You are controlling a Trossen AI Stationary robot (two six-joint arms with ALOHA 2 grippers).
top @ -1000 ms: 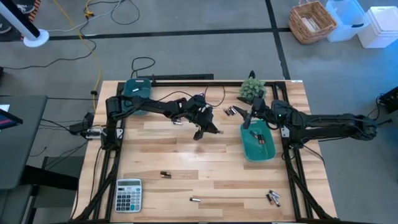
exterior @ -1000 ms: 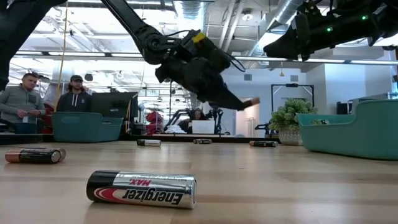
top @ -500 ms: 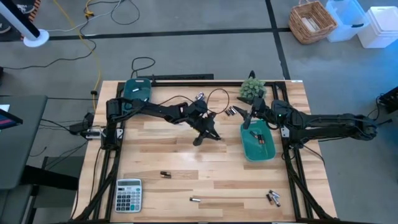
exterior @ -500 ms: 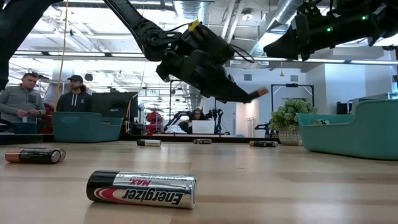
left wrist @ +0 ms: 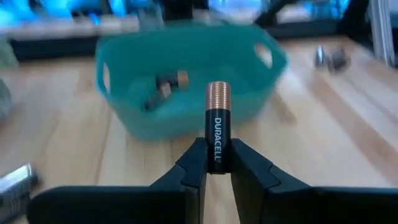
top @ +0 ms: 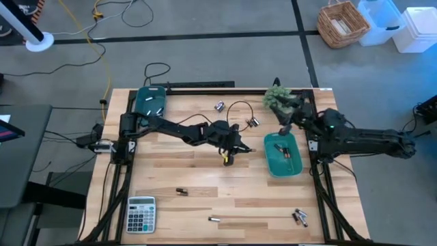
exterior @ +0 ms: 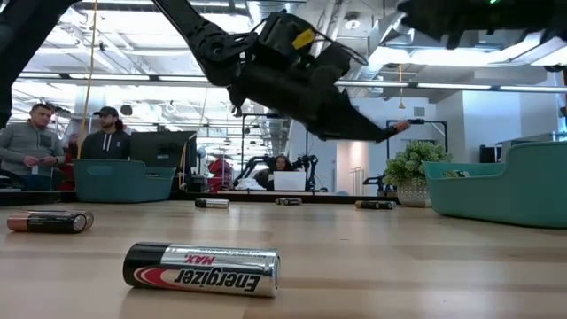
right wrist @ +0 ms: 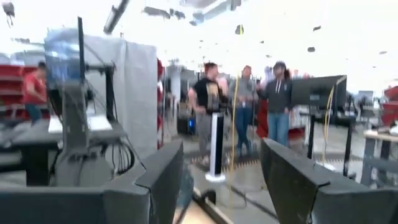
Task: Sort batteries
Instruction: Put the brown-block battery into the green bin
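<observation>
Duracell battery [left wrist: 217, 134], black with a copper end, is sitting clamped between the fingers of your left gripper [left wrist: 217, 163], its copper tip sticking out past the fingertips toward the teal bin [left wrist: 118, 93]; the word DURACELL is reading along its body. Seen from above, you are holding that left gripper [top: 235, 145] over the middle of the table [top: 184, 171], just left of the teal bin [top: 272, 166], which is already carrying a few batteries inside. Your right gripper [top: 285, 125] is hanging above the far edge of that bin, beside the small green plant [top: 274, 97], and its fingers [right wrist: 163, 177] are standing wide apart with nothing between them. Closest to the low camera, a black and silver battery [exterior: 200, 267] is lying on its side on the wood, showing "Energizer MAX". Another battery [exterior: 50, 221], dark with a copper end, is lying farther left. More loose batteries are lying at the near right corner [top: 300, 217], near the middle of the near edge [top: 214, 219], and at the far side [top: 220, 106]. A second teal bin [top: 149, 101] is sitting at the far left corner, and a grey calculator [top: 141, 213] is resting at the near left. People [right wrist: 278, 99] are standing in the room beyond.
</observation>
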